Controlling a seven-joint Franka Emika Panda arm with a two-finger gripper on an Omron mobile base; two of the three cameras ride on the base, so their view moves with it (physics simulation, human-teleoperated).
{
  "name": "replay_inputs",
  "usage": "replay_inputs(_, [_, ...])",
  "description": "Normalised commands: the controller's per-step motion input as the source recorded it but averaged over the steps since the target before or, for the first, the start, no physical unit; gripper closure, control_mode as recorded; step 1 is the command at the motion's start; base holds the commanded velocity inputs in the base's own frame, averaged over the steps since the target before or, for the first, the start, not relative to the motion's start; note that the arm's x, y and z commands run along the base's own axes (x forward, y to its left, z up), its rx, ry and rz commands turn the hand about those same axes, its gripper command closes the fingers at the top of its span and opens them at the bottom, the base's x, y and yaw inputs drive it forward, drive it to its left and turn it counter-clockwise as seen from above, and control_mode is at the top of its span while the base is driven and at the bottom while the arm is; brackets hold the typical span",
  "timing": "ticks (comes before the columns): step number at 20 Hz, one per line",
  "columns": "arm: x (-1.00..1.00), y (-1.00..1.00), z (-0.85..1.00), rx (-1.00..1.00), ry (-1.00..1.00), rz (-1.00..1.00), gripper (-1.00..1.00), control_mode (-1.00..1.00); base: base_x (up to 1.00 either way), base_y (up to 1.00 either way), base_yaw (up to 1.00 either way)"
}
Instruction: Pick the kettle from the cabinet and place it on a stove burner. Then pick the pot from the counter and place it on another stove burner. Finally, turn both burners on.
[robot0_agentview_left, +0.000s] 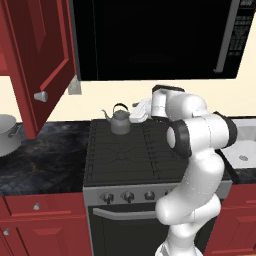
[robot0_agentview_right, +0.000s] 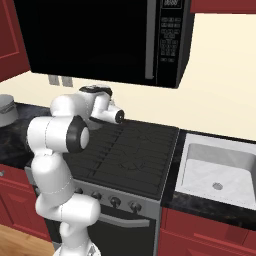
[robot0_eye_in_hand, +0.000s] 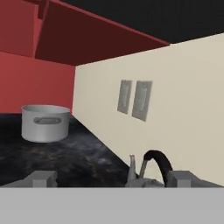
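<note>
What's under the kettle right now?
The kettle sits on the black grate of the stove's rear-left burner. The burner head itself is hidden beneath the kettle's body.

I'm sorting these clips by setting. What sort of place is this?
A home kitchen, computer-rendered. A black gas stove stands among red cabinets, with a microwave above it and a white sink beside it. A kettle sits on a back burner and a pot on the dark counter.
</note>
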Motion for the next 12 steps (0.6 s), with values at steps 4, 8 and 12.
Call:
replay_inputs(4, [-0.4, 0.0, 0.34, -0.01, -0.04, -0.02, -1.0, -1.0, 0.0, 0.0, 0.0])
replay_inputs(8, [-0.47, 0.0, 0.25, 0.0, -0.04, -0.03, -1.0, -1.0, 0.0, 0.0, 0.0])
replay_inputs(12, [-0.48, 0.0, 0.26, -0.01, -0.02, -0.03, -1.0, -1.0, 0.0, 0.0, 0.0])
